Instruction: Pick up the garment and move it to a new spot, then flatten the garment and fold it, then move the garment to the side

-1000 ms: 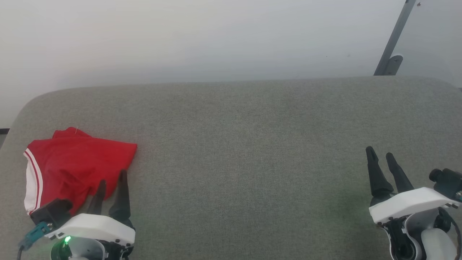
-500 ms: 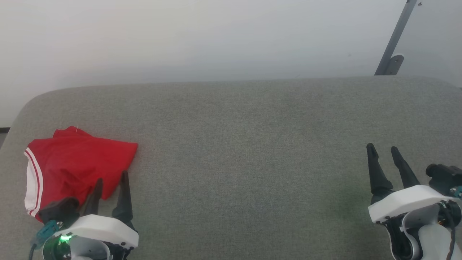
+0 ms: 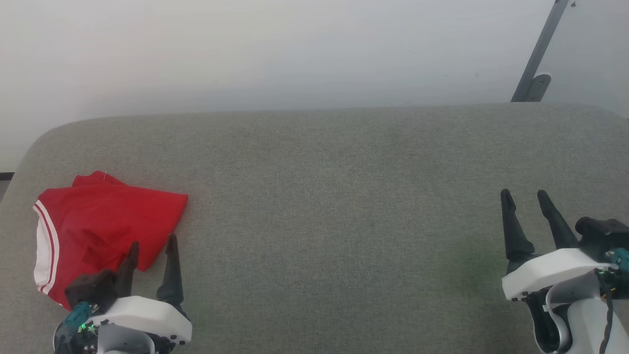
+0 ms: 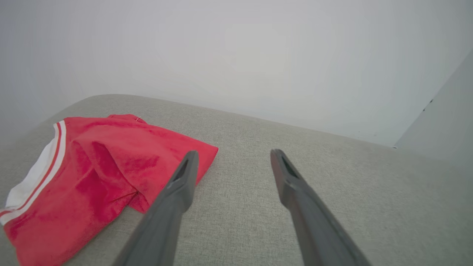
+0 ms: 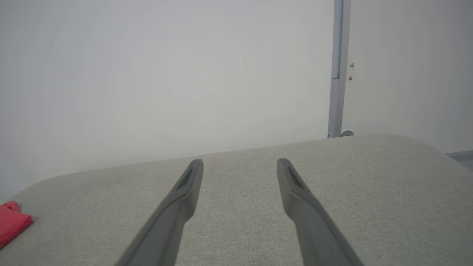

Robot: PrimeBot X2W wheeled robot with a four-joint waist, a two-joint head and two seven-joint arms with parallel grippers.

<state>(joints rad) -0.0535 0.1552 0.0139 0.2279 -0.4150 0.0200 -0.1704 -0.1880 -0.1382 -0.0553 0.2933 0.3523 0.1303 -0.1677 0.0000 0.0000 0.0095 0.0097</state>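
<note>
The garment (image 3: 103, 228) lies folded into a compact bright red bundle at the left end of the grey cushioned surface (image 3: 334, 196), its white-and-red striped trim along the left edge. In the left wrist view the garment (image 4: 99, 173) spreads left of the fingers. My left gripper (image 3: 152, 244) (image 4: 232, 157) stands open just in front of the garment's near right corner, holding nothing. At the lower right my right gripper (image 3: 525, 194) (image 5: 240, 164) is open too, far from the cloth. A red corner of the garment (image 5: 13, 223) peeks in at the far left of the right wrist view.
A pale wall rises behind the cushioned surface. A grey metal post (image 3: 538, 54) (image 5: 337, 70) with a small bracket stands at the back right. The surface has rounded corners at the back left and back right.
My left gripper has stayed in place, near the garment. The right gripper has stayed open and shifted slightly up. The garment lies where it was.
</note>
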